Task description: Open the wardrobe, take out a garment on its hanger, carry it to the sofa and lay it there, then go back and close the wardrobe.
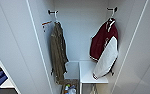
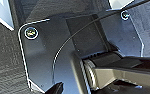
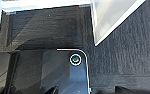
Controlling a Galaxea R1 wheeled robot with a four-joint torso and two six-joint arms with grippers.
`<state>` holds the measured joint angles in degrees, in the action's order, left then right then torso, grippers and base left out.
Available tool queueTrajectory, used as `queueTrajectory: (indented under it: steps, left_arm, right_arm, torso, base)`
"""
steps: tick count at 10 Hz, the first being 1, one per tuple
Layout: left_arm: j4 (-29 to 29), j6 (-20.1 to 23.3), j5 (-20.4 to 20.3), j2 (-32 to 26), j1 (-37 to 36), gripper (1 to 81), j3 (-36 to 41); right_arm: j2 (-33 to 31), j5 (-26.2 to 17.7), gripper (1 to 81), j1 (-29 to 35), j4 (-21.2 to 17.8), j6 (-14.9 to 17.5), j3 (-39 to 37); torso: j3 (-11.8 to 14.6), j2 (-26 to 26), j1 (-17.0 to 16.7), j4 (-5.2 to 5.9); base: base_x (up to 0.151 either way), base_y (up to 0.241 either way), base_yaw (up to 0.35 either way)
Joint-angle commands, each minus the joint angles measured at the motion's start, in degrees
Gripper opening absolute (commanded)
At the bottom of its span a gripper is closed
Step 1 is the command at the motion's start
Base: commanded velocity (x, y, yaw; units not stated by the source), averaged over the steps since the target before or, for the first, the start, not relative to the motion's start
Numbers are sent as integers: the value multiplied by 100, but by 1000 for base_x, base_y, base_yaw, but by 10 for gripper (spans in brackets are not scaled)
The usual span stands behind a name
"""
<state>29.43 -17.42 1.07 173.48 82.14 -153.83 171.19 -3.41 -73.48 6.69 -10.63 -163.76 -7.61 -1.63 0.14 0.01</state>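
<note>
Right now you are facing straight into the open wardrobe [image 1: 78,30], both doors swung wide, so the first step looks done and the jacket is what matters. The garment [image 1: 102,41], maroon with white sleeves, hangs on its hanger from the hook [image 1: 112,10] high on the right-hand inner wall, its collar up at the hook and its body dropping down and a little toward the middle, so its long axis runs roughly vertical with a slight lean. One white sleeve [image 1: 106,58] falls in front, its cuff reaching down to the low white shelf [image 1: 92,73].

On the opposite wall, well apart from it, hangs the long olive-brown garment [image 1: 58,52] from its own hook; leave that one alone.

Because the jacket sits to your right of centre and high up, I judge the right arm to be the nearer one for lifting the hanger off its hook, and the reach will have to go upward as well as forward.

Both wrist cameras look down at dark carpet [image 3: 121,57] and pale panel edges. You cannot tell from them how far either set of fingers is parted, nor whether anything is held.
</note>
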Motion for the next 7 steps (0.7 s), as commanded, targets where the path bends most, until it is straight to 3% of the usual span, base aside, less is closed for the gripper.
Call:
queueTrajectory:
  steps: [1,7]
  left_arm:
    - [-104,2,236,-6,-106,811,29]
    - [-130,-7,235,46,35,811,29]
  right_arm:
    - [-13,-195,811,-12,-397,-71,239]
    - [41,-291,811,-734,-344,26,811]
  torso:
    - [0,0,0,0]
    - [2,-2,-4,0]
  base:
    - [0,0,0]
    - [0,0,0]
